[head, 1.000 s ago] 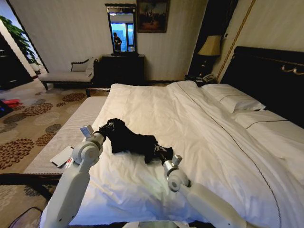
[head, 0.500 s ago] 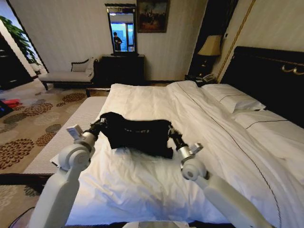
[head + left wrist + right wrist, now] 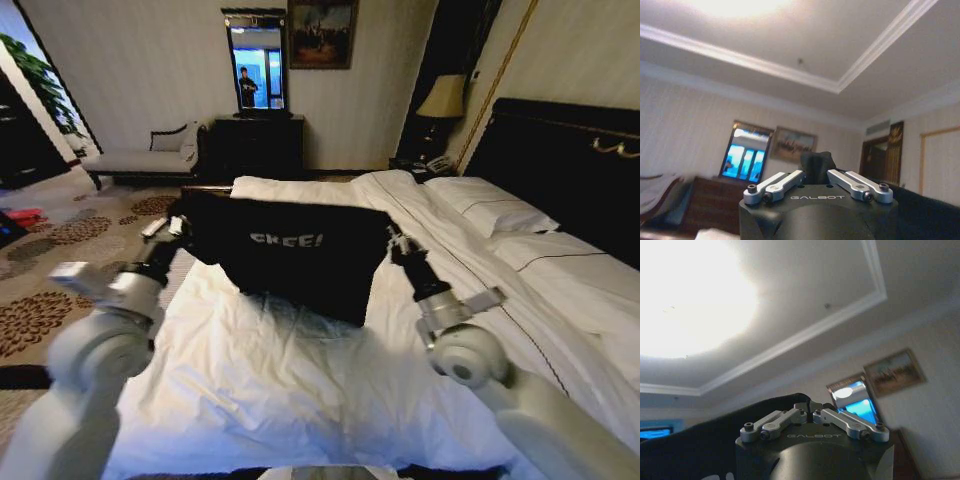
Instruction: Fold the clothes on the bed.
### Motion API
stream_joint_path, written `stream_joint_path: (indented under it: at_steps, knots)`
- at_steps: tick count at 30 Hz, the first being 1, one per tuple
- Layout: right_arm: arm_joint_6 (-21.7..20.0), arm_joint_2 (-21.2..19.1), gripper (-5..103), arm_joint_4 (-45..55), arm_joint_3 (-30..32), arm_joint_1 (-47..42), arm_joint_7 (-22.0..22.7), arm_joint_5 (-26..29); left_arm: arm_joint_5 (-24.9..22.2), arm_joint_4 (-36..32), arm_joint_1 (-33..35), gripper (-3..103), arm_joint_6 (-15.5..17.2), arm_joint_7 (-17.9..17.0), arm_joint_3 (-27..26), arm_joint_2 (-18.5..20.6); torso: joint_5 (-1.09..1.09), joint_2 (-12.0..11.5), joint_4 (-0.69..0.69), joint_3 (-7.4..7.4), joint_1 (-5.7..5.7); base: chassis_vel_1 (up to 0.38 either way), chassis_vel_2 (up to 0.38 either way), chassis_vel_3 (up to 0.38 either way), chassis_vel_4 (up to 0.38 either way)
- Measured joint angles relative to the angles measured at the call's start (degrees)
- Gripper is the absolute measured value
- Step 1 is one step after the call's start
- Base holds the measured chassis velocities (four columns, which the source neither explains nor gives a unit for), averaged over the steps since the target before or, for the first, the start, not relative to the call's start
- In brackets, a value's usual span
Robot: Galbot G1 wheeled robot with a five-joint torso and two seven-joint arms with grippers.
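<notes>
The clothes are one black T-shirt (image 3: pixel 295 255) with white lettering, held up and spread wide above the bed (image 3: pixel 300 385), its lower hem hanging just over the white duvet. My left gripper (image 3: pixel 186 222) is shut on the shirt's left top corner, and my right gripper (image 3: pixel 392 236) is shut on its right top corner. Seen from the left wrist, the left gripper (image 3: pixel 816 172) pinches a bunch of black fabric (image 3: pixel 816 162). From the right wrist, the right gripper (image 3: pixel 809 410) grips black fabric (image 3: pixel 700 445) that drapes away to one side.
White pillows (image 3: pixel 492 210) lie against the dark headboard (image 3: pixel 565 165) on the right. A dark dresser with a mirror (image 3: pixel 256 140) and a pale chaise longue (image 3: pixel 140 158) stand beyond the far side of the bed. A lamp (image 3: pixel 444 98) stands at the back right. Patterned carpet (image 3: pixel 70 250) spreads on the left.
Both arms have risen and moved apart, lifting the crumpled shirt off the duvet and stretching it flat so that its lettering shows.
</notes>
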Motion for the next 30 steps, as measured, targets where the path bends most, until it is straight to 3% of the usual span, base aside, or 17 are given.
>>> stream_joint_path:
  at_steps: [3, 10, 16, 24, 30]
  knots:
    - [-0.3, -1.9, 1, 5.4, 7.1, -4.8, -0.1, 2.6, -4.4, -1.1, 2.2, 2, 0.0, -0.3, -5.4, 1.4, -0.01, 0.0, -0.03, 0.0, 0.0, 0.0, 0.0, 0.0, 0.0]
    - [-1.1, -5.2, 1, 6.0, 20.9, -10.8, -0.1, 10.3, -9.0, -1.1, 7.0, 2, 0.0, -0.2, -14.2, 2.3, -0.01, 0.0, -0.01, 0.01, 0.0, 0.0, 0.0, 0.0, 0.0]
    - [-1.0, -6.6, 1, 5.9, 29.1, -14.3, -2.1, 11.2, -11.9, -1.1, 9.8, 2, -0.2, -0.2, -19.5, 2.9, -0.01, 0.0, 0.0, 0.0, 0.0, 0.0, 0.0, 0.0, 0.0]
    - [-1.5, -8.1, 1, 5.3, 28.6, -13.1, -1.8, 12.5, -11.2, -0.6, 8.5, 2, -0.4, -0.2, -16.2, 4.7, -0.01, 0.0, -0.02, 0.01, 0.0, 0.0, 0.0, 0.0, 0.0]
    - [-3.3, -12.8, 0, 5.0, 21.7, -1.9, -1.7, 17.8, -11.5, -0.4, 4.2, 2, -1.2, -0.4, -11.5, 11.4, -0.02, 0.0, 0.01, 0.02, 0.0, 0.0, 0.0, 0.0, 0.0]
